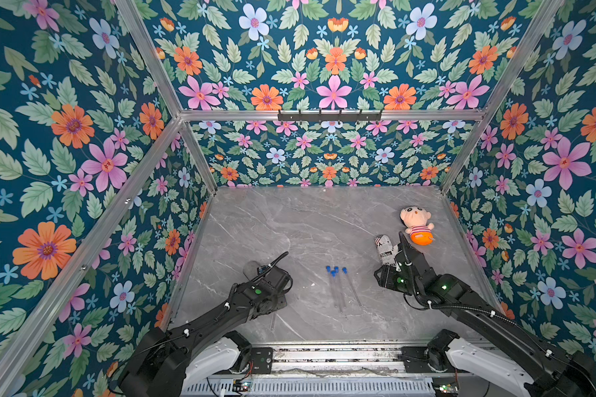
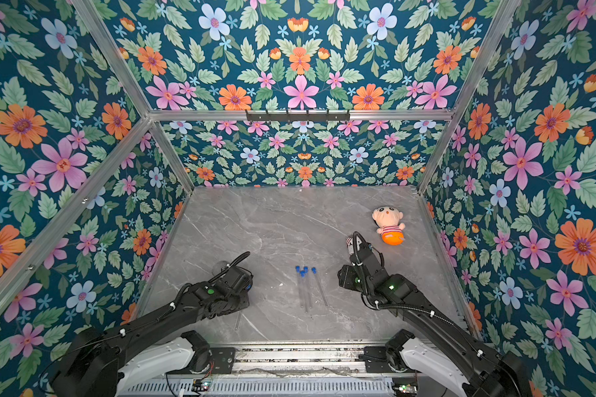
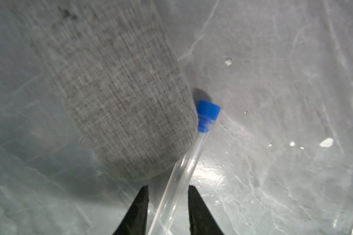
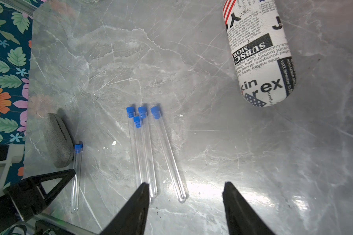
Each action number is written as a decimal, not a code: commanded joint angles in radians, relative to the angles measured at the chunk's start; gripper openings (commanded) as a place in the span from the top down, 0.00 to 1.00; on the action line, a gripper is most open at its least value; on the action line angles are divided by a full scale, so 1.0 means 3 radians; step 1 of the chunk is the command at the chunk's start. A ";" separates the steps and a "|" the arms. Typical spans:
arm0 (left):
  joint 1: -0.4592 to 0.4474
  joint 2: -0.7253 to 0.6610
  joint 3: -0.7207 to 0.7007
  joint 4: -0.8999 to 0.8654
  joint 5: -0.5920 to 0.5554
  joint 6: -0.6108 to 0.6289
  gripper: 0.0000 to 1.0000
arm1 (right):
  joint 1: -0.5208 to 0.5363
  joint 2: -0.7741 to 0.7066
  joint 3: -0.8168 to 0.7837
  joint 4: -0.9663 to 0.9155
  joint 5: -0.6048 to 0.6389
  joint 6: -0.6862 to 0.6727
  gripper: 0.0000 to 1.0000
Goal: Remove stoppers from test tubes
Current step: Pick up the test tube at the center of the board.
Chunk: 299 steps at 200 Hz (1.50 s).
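The left gripper (image 3: 168,188) is seen with its jaws apart, straddling one test tube (image 3: 183,166) that lies on the marble table (image 3: 293,101). A gap is visible on either side of the tube. Its blue stopper (image 3: 208,114) is seated in the mouth, just beside a grey fabric case (image 3: 120,91). Four more test tubes (image 4: 143,154), all fitted with stoppers (image 4: 142,111), are laid side by side at mid-table. The right gripper (image 4: 185,184) is held near them, jaws wide apart and empty. A newsprint-patterned case (image 4: 259,50) is noted nearby.
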<state>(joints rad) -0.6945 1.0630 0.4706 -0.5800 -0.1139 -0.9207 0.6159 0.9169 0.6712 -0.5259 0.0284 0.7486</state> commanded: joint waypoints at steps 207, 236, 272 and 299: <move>-0.0048 0.0213 0.0072 0.0381 0.0096 0.0240 0.90 | 0.0000 -0.0229 -0.0105 0.0152 0.0069 -0.0020 0.39; -0.0052 0.0119 0.0254 0.0521 0.0090 0.0565 0.90 | 0.0001 -0.0339 -0.0106 0.0139 0.0119 -0.0069 0.37; -0.0049 0.0155 0.0480 0.0851 0.0143 0.1040 0.90 | 0.0002 -0.0365 -0.0080 0.0218 0.0075 -0.0053 0.36; -0.0051 0.0276 0.0515 0.1317 0.0305 0.1297 0.89 | 0.0003 -0.0206 0.0018 0.0390 -0.0109 -0.0020 0.36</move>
<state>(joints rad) -0.7105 1.1217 0.6182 -0.3321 -0.0639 -0.6456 0.6159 0.8238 0.6521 -0.4747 0.0372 0.7296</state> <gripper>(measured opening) 0.163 0.645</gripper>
